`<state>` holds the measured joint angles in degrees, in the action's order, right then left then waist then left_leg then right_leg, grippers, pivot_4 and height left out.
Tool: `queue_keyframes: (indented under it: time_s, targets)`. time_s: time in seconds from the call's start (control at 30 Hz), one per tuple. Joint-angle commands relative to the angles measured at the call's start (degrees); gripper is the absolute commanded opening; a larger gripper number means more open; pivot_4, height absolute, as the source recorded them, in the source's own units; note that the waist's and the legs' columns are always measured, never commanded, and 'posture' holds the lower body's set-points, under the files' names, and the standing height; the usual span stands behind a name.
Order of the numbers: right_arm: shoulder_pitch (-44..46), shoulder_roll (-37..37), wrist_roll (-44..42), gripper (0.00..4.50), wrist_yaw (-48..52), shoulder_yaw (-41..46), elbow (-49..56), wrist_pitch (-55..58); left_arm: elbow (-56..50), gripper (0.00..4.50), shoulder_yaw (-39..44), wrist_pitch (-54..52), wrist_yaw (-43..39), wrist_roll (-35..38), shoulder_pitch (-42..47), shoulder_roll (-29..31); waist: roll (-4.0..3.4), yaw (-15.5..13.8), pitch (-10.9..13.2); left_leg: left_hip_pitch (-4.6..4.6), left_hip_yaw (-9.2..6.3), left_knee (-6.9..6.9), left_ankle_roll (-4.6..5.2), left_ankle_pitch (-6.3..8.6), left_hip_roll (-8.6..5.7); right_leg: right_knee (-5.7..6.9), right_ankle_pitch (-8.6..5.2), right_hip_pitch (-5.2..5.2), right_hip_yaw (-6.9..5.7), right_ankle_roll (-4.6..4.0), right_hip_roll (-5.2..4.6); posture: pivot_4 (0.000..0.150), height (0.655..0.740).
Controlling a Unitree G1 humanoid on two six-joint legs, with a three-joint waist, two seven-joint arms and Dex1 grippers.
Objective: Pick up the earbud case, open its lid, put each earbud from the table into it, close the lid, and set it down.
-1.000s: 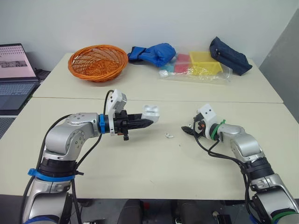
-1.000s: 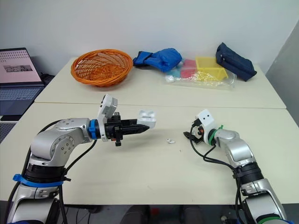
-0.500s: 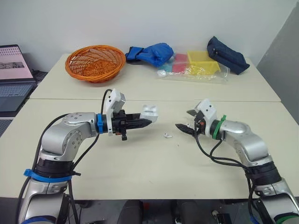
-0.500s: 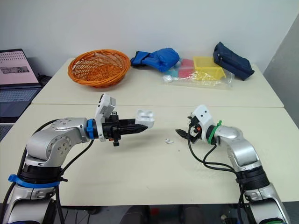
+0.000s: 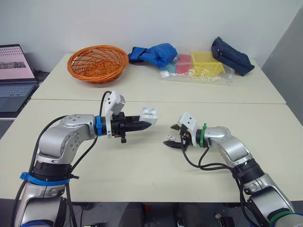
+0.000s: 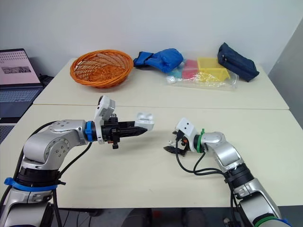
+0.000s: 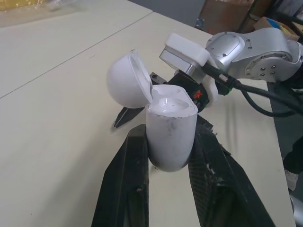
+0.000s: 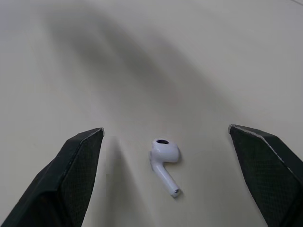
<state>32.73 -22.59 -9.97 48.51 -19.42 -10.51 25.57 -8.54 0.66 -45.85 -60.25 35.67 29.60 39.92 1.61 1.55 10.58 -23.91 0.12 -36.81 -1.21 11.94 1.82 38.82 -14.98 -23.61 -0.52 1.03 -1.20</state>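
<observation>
Change: in the last second your right arm has swung in from the right side of the table (image 5: 142,175) toward its middle, and the right gripper (image 5: 172,136) has moved low across to the earbud (image 5: 169,136). Your left arm has barely moved.
Right arm pose: the elbow is bent and the forearm reaches inward and low, with the wrist close above the tabletop.
Right fingers: they are spread wide, one black finger on each side of the earbud and neither touching it. The right wrist view shows clear table between each tip and the earbud (image 8: 164,156).
Earbud: it is white and lies on its side on the table between those tips.
Left arm pose: the forearm is held level across the front of the table, pointing toward your right arm, and the left gripper (image 5: 146,124) is raised off the surface.
Left fingers: they are clamped on the lower body of the earbud case (image 7: 170,135), one finger on each side.
Earbud case: it stands upright in that grip above the table, its lid (image 7: 129,80) hinged back and open.
Gap: the case is near the right gripper, and the two are not touching.
Far table: an orange basket (image 5: 98,62), a blue cloth (image 5: 154,53) and a navy pouch (image 5: 232,56) sit well apart from both arms.
</observation>
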Motion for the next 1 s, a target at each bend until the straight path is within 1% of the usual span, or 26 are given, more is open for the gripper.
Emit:
queue_keyframes:
  time_s: [0.03, 0.07, 0.1, 0.2, 0.47, 0.5, 0.57, 0.67, 0.7, 0.8, 0.87, 0.93, 1.0]
  targets:
    - [1.12, 1.35, 0.74, 4.42, 2.01, -0.4, -0.77, -2.86, -2.51, 0.75, 1.82, 0.09, 0.3, 1.42, -0.22, 0.51, 0.0, 0.03, 0.0, 0.0, 0.0, 0.0, 0.0, 0.0, 0.0, 0.0, 0.0, 0.0, 0.0, 0.0, 0.0, 0.15, 0.74]
    - [1.22, 1.44, 1.12, 4.42, 2.49, -0.61, -1.22, -3.21, -2.54, 0.75, 1.83, 0.03, 0.4, 1.51, -0.22, 0.55, 0.0, 0.03, 0.0, 0.01, -0.01, 0.0, 0.0, 0.0, 0.0, 0.01, 0.0, 0.0, 0.01, 0.0, 0.0, 0.15, 0.74]
    - [1.23, 1.45, 1.4, 4.26, 2.9, -0.66, -1.51, -3.55, -2.5, 0.75, 1.81, 0.1, 0.36, 1.53, -0.24, 0.68, 0.0, 0.04, 0.0, 0.01, -0.02, 0.0, 0.0, 0.0, 0.01, 0.02, 0.0, 0.0, -0.01, 0.0, 0.0, 0.15, 0.74]
    - [1.01, 1.22, 2.11, 3.49, 4.05, -0.59, -1.86, -4.3, -2.32, 0.75, 1.66, 0.24, 0.43, 1.44, -0.2, 0.8, 0.0, 0.04, 0.0, 0.04, -0.04, -0.02, 0.0, 0.0, 0.01, 0.07, 0.0, 0.01, -0.02, -0.01, 0.0, 0.15, 0.74]
    - [0.09, 1.02, 4.25, 0.47, 4.44, -0.11, -2.37, -4.87, -2.49, 0.75, 1.38, 0.11, 0.94, 1.67, -0.25, 0.5, 0.0, 0.03, 0.0, 0.04, -0.02, -0.01, 0.0, 0.0, 0.01, 0.06, 0.0, 0.01, -0.01, -0.01, 0.01, 0.15, 0.74]
    - [-0.01, 0.98, 4.14, 0.41, 4.57, 0.28, -2.54, -4.85, -2.48, 0.75, 1.37, 0.08, 1.01, 1.72, -0.19, 0.41, 0.0, 0.03, 0.0, 0.04, -0.02, -0.01, 0.0, 0.0, 0.01, 0.06, 0.0, 0.01, 0.0, -0.01, 0.01, 0.15, 0.74]
    - [-0.45, 0.44, 3.81, 0.41, 5.05, 0.9, -2.13, -4.65, -2.48, 0.75, 1.25, 0.1, 1.28, 1.74, -0.23, 0.1, 0.0, 0.02, 0.0, 0.05, -0.03, -0.02, 0.0, 0.0, 0.01, 0.07, 0.0, 0.01, -0.01, -0.01, 0.0, 0.15, 0.74]
    - [-1.7, -1.97, 2.85, 0.41, 6.38, 2.38, 1.38, -3.3, -2.87, 0.75, 1.02, 0.08, 1.74, 1.85, -0.41, -0.46, 0.0, -0.22, 0.0, 0.04, -0.04, -0.03, 0.0, 0.0, -0.01, 0.07, 0.0, 0.03, -0.02, 0.0, -0.02, 0.15, 0.74]
    - [-2.4, -3.67, 2.12, 0.41, 7.25, 3.1, 4.11, -2.12, -3.12, 0.75, 1.02, -0.07, 1.84, 2.01, -0.45, -0.58, 0.0, -0.3, 0.0, 0.03, -0.03, -0.03, 0.0, 0.0, -0.02, 0.05, 0.0, 0.03, -0.02, 0.0, -0.03, 0.15, 0.74]
    - [-5.93, -11.1, -2.08, 0.41, 10.11, 7.51, 15.9, 3.95, -3.66, 0.75, 1.07, -0.28, 1.95, 2.46, -0.93, -0.71, -0.01, -0.7, 0.01, -0.02, -0.02, -0.02, 0.0, 0.0, -0.05, 0.01, 0.0, 0.03, -0.02, 0.0, -0.11, 0.15, 0.74]
    - [-10.7, -18.51, -6.16, 0.41, 13.51, 12.71, 23.33, 8.1, -3.77, 0.75, 1.18, -0.13, 2.01, 2.84, -1.9, -0.89, -0.04, -1.11, 0.02, -0.04, -0.02, -0.02, -0.01, 0.0, -0.05, -0.04, 0.0, 0.02, -0.01, 0.01, -0.13, 0.15, 0.74]
    - [-15.01, -24.47, -8.89, 0.41, 16.15, 16.4, 27.55, 9.95, -3.83, 0.75, 1.04, 0.36, 1.84, 2.82, -2.76, -0.92, -0.03, -1.4, 0.02, 0.0, 0.0, 0.02, -0.02, 0.01, -0.07, -0.11, -0.02, 0.07, -0.02, 0.04, -0.13, 0.15, 0.74]
    - [-19.36, -29.01, -10.2, 0.41, 18.2, 19.01, 29.24, 9.45, -4.46, 0.75, 0.95, 0.31, 2.04, 3.07, -3.35, -1.03, -0.02, -1.48, 0.02, 0.02, -0.03, 0.02, -0.02, 0.01, -0.04, -0.14, -0.02, 0.09, -0.04, 0.03, -0.11, 0.15, 0.74]
